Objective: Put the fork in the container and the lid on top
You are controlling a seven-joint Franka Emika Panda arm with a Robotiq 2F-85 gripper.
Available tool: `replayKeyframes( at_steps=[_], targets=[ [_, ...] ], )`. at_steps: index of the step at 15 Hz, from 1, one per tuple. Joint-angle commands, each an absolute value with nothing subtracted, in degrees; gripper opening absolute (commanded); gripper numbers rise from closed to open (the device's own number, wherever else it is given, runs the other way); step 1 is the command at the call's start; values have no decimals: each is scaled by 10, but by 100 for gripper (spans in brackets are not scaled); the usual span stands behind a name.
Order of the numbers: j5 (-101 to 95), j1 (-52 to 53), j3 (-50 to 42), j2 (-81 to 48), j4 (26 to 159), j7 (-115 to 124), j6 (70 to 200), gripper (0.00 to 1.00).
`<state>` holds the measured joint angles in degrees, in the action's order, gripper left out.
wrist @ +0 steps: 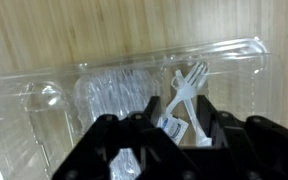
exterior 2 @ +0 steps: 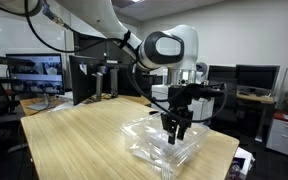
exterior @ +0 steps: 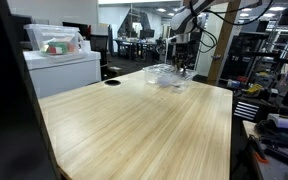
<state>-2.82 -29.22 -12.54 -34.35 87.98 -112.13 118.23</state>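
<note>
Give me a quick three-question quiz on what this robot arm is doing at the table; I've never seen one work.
1. True or false: the gripper is right above the clear container.
2. In the wrist view, what colour is the fork? A black, B white, C red.
3. Fill in: the table has a light ____ top.

Key: 1 true; 2 B; 3 wood.
</note>
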Motion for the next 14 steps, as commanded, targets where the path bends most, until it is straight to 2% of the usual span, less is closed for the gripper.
replayKeyframes(
  at_steps=[1,12,13,14],
  targets=[
    [-39,-297,-113,-332,907,-1169,1205,17],
    [-33,-295,-110,-337,905,-1206,1217,17],
    [-33,-295,-110,-337,906,-1207,1217,58],
    [-32,-295,-109,-336,906,-1208,1217,68]
  ],
)
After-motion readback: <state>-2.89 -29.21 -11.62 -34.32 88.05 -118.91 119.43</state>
